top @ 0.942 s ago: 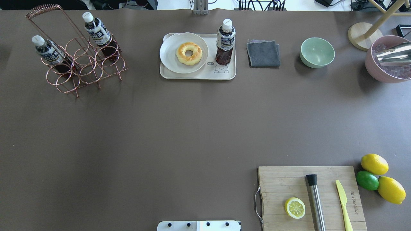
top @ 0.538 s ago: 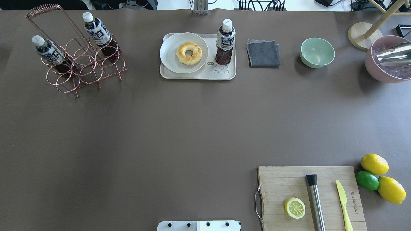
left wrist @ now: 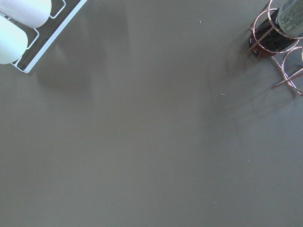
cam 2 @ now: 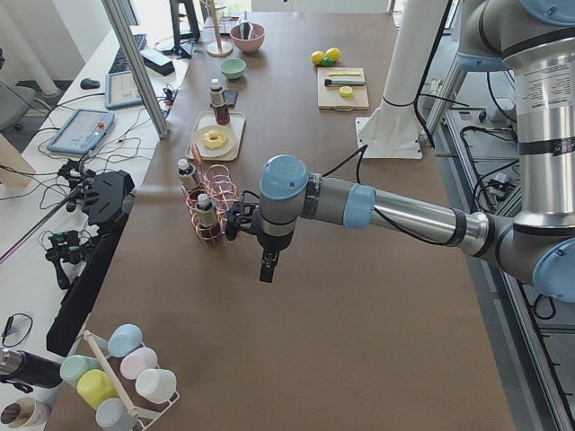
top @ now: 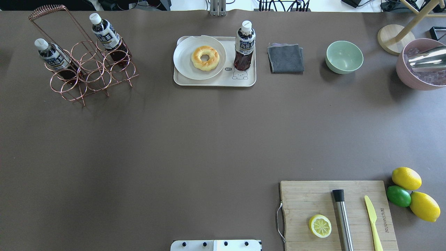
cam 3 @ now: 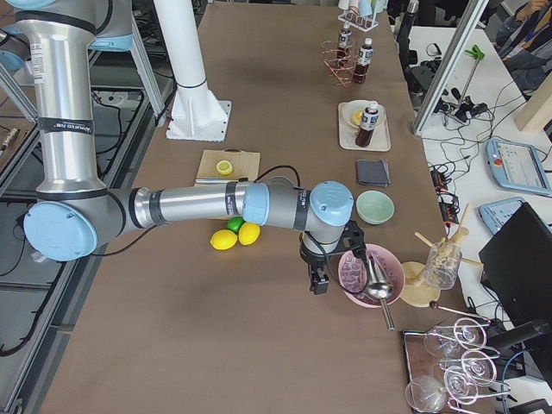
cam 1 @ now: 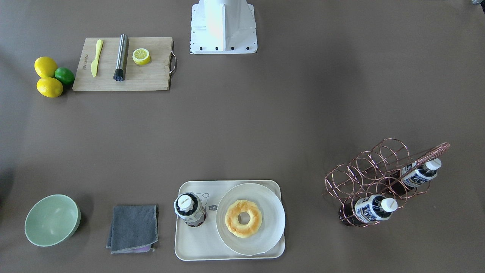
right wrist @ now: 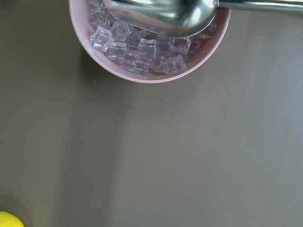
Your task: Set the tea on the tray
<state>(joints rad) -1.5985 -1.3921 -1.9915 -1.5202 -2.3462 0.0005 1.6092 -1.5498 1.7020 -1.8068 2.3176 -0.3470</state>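
A tea bottle (top: 244,47) with a white cap stands upright on the right part of the cream tray (top: 216,83), above the bear drawing; it also shows in the front view (cam 1: 188,210) on the tray (cam 1: 204,250). Two more identical bottles (top: 55,59) (top: 106,35) lean in the copper wire rack (top: 90,73) at the far left. My left gripper (cam 2: 268,268) shows only in the left side view, hanging over bare table near the rack. My right gripper (cam 3: 319,283) shows only in the right side view, next to the pink bowl. I cannot tell whether either is open or shut.
A white plate (top: 184,66) with a doughnut (top: 205,58) fills the tray's left part. A grey cloth (top: 285,58), green bowl (top: 344,56) and pink ice bowl (top: 414,78) with a scoop lie to the right. A cutting board (top: 299,205), lemons and a lime (top: 398,196) lie near right.
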